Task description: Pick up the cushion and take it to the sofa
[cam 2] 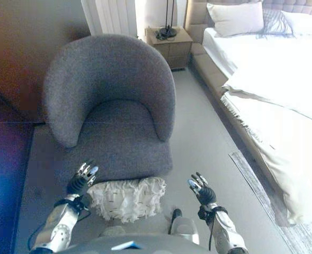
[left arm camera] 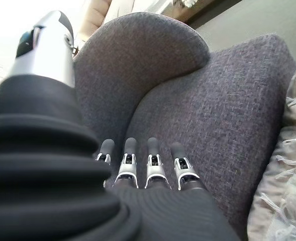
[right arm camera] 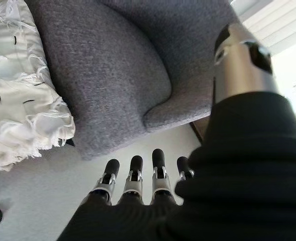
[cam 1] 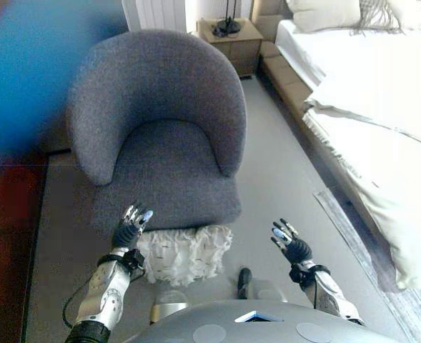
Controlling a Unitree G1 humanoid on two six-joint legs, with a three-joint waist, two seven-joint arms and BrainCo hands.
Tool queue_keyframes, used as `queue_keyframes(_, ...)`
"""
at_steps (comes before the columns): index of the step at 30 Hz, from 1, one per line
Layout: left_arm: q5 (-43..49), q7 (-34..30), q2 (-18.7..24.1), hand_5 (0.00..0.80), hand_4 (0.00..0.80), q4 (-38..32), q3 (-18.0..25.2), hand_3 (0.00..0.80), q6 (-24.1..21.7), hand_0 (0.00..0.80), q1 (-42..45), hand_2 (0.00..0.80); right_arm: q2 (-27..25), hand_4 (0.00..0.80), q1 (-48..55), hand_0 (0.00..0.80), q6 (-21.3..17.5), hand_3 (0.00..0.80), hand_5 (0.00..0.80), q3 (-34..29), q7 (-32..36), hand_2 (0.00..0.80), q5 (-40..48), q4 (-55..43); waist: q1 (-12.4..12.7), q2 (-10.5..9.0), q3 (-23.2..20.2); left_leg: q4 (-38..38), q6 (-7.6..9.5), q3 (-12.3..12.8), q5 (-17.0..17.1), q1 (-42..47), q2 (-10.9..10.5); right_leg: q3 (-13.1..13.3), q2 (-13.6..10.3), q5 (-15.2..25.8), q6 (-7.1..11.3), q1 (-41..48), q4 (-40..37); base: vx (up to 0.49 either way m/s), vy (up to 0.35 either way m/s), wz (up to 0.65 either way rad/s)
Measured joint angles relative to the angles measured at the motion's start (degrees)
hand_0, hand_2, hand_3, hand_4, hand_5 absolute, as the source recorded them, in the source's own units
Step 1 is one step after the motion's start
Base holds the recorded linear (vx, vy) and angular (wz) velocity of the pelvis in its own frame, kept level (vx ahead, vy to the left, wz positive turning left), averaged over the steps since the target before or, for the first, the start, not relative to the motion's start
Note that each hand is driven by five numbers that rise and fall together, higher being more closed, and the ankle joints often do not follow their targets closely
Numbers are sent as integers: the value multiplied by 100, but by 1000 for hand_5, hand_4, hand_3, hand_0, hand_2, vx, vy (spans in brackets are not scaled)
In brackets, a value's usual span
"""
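Both hands empty, fingers straight: left hand (cam 1: 130, 230), right hand (cam 1: 290, 244) flank cushion (cam 1: 183, 254).

Daylight from the far side washes out the bed (cam 1: 367, 78) into glare, the armchair (cam 1: 160, 136) is evenly lit, and a blurred blue-red smear covers the left eye view's left edge.

Shaggy, fringed white cloth on the cushion (cam 1: 184, 255); coarse, matt grey woven fabric over the armchair (cam 1: 160, 136); flat, matt grey carpet (cam 1: 267, 193); soft white bedding (cam 1: 371, 93) far right; pale wood nightstand (cam 1: 231, 43).
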Motion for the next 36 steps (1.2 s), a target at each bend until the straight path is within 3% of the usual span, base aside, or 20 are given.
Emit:
queue_keyframes(2, 0, -3, -78, 0, 0, -15, -61, 0, -3, 0, -18, 0, -138, 0, 82, 0, 0, 0, 0, -19, 25, 0, -32, -1, -19, 74, 62, -52, -58, 12, 130, -37, -2, -10, -37, -18, -27, -33, 21, 150, 194, 14)
queue_keyframes(5, 0, 5, -156, 0, 0, -30, -60, 0, -12, 0, -16, 0, -265, 0, 120, 0, 9, 0, 0, -18, 95, 0, -164, -43, -59, 167, 105, -573, 36, 86, 135, -5, 40, -12, -33, -12, -5, -329, 55, 97, 201, -3)
queue_keyframes(6, 0, 2, -198, 0, 0, -29, -62, 0, -12, 0, -32, 0, -332, 0, 123, 0, 8, 0, 0, -11, 126, 0, -172, -92, -51, 325, 95, -959, 206, 46, 30, -38, 147, -51, 80, 51, 103, -365, -8, 48, 211, -10)
queue_keyframes(7, 0, -7, -205, 0, 0, -69, -96, 0, -30, 0, -61, 0, -417, 0, 119, 0, 0, 0, 0, -42, 148, 0, -176, -144, 19, 563, 154, -1298, -107, 14, -29, -53, 341, 9, 214, -113, 78, -734, 683, 38, 223, 0)
queue_keyframes(8, -1, -1, -130, 0, 0, -64, -89, 0, -37, 0, -107, 0, -334, 0, 119, 0, 27, 0, 0, -27, 149, 0, -202, -95, 17, 369, 218, -1316, -277, 112, 85, -125, 274, 98, -6, -573, -35, -1090, 1815, 28, 206, 14)
queue_keyframes(9, 0, -21, -9, 0, 0, -77, -99, 0, -40, 0, -91, 0, -277, 0, 221, 0, 29, 0, 0, -4, 155, 0, -217, -115, 8, 79, 184, -1481, -222, 141, 148, -103, 63, 118, -286, -1089, 146, -1116, 2117, 50, 210, 27)
queue_keyframes(10, 1, -39, -25, 0, 0, 18, -126, 0, -12, 0, -117, 0, -304, 0, 207, 0, 11, 0, 0, -35, 137, 0, -217, -83, -10, 61, 224, -1525, -250, 130, 219, -61, 29, 79, -299, -1166, 97, -1043, 1895, 69, 195, 19)
queue_keyframes(12, 11, -83, -32, 0, 0, 52, -169, 0, -11, 0, -97, 0, -335, 0, 177, 0, -16, 0, 0, -97, 92, 0, -225, -84, 2, 187, 331, -1636, -133, 63, 351, -14, 29, 65, -257, -998, 110, -909, 1646, 106, 153, 0)
queue_keyframes(16, 70, -140, -24, 0, 0, 218, -179, 0, -138, 0, -190, 0, -309, 0, 74, 0, -16, 0, 0, -102, 105, 0, -265, -55, 14, 367, 353, -1597, -298, 149, 387, -39, -34, 57, -330, -783, 247, -847, 1357, 38, 51, -4)
queue_keyframes(21, 307, 11, 100, 0, 0, 424, -297, 0, -281, 0, -916, 0, -289, 0, -637, 0, -15, 0, 0, 183, -8, 0, -327, 108, 30, 308, 540, -1321, -289, 236, 345, -535, -41, -54, -406, -407, 246, -1054, 950, -118, -4, -10)
queue_keyframes(24, 291, -6, 70, 0, 0, 515, -406, 0, -287, 0, -1392, 0, -304, 0, -1009, 0, -17, 0, 0, 223, -82, 0, -321, 111, 21, 388, 706, -1225, -293, 309, 369, -691, -3, -139, -376, -149, 246, -1013, 649, -15, -9, 1)
queue_keyframes(28, -187, -490, -125, 0, 0, 641, -462, 0, -206, 0, -1595, 0, -293, 0, -1002, 0, -45, 0, 0, 235, -109, 0, -148, 54, 30, 481, 742, -1408, -263, 362, 397, -403, 33, -325, -285, 88, 263, -462, 100, 40, 22, 12)
queue_keyframes(31, -1138, -1209, -229, 0, 0, 593, -413, 0, 181, 0, -1331, 0, -169, 0, -867, 0, 25, 0, 0, 201, 348, 0, 813, -209, 25, 430, 690, -1649, -240, 470, 394, -155, -5, -320, -212, 328, 334, -103, -479, 3, 21, -12)
queue_keyframes(33, -2022, -1837, -422, 0, 0, 588, -194, 0, 599, 0, -1137, 0, 75, 0, -711, 0, 328, 0, 0, 90, 1111, 0, 1831, -350, 26, 367, 587, -1908, -281, 503, 528, -19, -40, -326, -163, 493, 325, 45, -811, -8, -4, -2)
queue_keyframes(36, -3458, -2898, -908, 0, 0, 600, 40, 0, 1696, 0, -883, 0, 628, 0, -543, 0, 1139, 0, 0, 15, 2676, 0, 3279, -309, 29, 276, 410, -2100, -305, 488, 578, 97, -35, -386, -99, 555, 336, 219, -1047, -3, -9, 6)
